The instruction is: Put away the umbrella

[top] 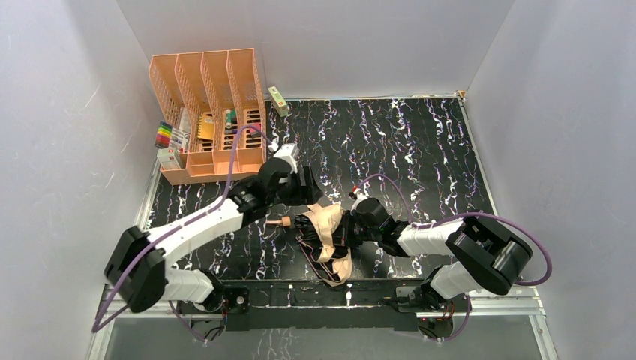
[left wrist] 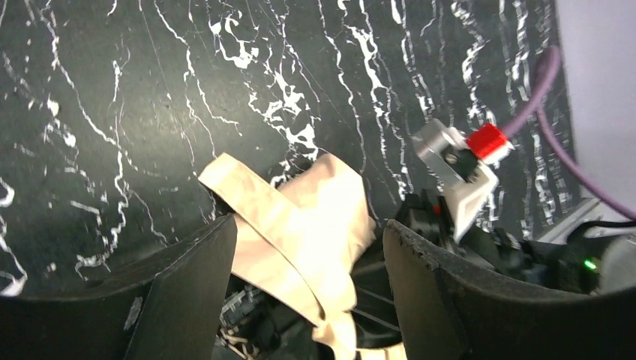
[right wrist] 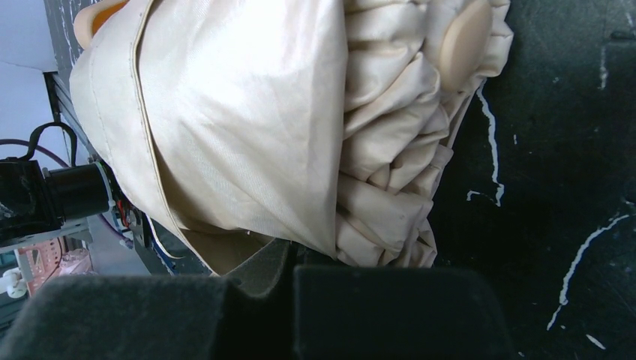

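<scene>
Desk organizer: the peach-orange slotted plastic desk organizer (top: 212, 90) stands at the far left corner of the bench (top: 420, 150).
Organizer contents: small stationery stands low in its slots, a yellow piece and dark pen-like pieces; too small to name further.
Beside the organizer: a set of coloured markers (top: 163, 135) lies against its left wall, outside it. A small green-and-white box (top: 278, 100) sits just off its right rear corner.
Umbrella place: the umbrella (top: 328, 234) lies on the bench, well apart from the organizer, off its right front corner toward the arm bases, in no slot.
Umbrella look: pale peach-tan fabric, loosely bunched in folds, with a flat strap (left wrist: 241, 191) lying across it, dark ribs (left wrist: 244, 315) showing underneath and a round tan cap (right wrist: 465, 37).
Left tool (left wrist: 307, 232): spread, with nothing between its fingers.
Right tool (right wrist: 262, 300): pressed together on a fold of the umbrella's fabric.
</scene>
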You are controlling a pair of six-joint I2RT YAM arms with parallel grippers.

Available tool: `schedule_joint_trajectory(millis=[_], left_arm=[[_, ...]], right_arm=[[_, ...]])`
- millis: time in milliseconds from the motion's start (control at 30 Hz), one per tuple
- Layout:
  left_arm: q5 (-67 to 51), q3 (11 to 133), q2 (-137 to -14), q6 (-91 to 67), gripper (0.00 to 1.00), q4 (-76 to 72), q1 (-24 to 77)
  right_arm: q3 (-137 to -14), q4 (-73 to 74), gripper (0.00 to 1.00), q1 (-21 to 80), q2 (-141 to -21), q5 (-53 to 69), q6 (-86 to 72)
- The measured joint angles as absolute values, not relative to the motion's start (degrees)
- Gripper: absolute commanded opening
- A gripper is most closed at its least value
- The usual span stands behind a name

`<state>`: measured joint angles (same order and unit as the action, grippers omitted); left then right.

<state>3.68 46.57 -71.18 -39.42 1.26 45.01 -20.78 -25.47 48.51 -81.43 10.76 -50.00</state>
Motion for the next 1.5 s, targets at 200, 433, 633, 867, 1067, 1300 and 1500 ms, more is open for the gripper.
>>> schedule_joint_trajectory(millis=[200,433,633,867,1067,1300,1500], left_arm=[[-4.9,51.5,-83.0,-31.8,0.7,3.4,42.9],[-12.0,51.5,-87.9,-27.6,0.69,4.8,42.9],[-13.8,51.5,-89.9,-26.0,0.46,3.9,42.9],[-14.2,52.5,-91.0,-24.8,0.24,3.3,42.7],[-13.5,52.6,-86.9,-24.4,0.36,3.5,42.7],[-13.4,52.6,-84.6,-24.7,0.0,3.0,42.7],[-15.1,52.6,-82.1,-26.1,0.0,3.5,43.0]], right_arm=[[-20.8,-25.5,0.03,48.5,-81.4,10.8,-50.0],[-20.8,-25.5,0.03,48.5,-81.4,10.8,-50.0],[-20.8,-25.4,0.03,48.5,-81.4,10.7,-50.0],[-20.8,-25.3,0.03,48.5,-81.3,10.7,-50.0],[-20.8,-25.2,0.03,48.5,-81.2,10.6,-50.0],[-20.8,-25.3,0.03,48.5,-81.3,10.6,-50.0],[-20.7,-25.3,0.02,48.5,-81.3,10.6,-50.7]])
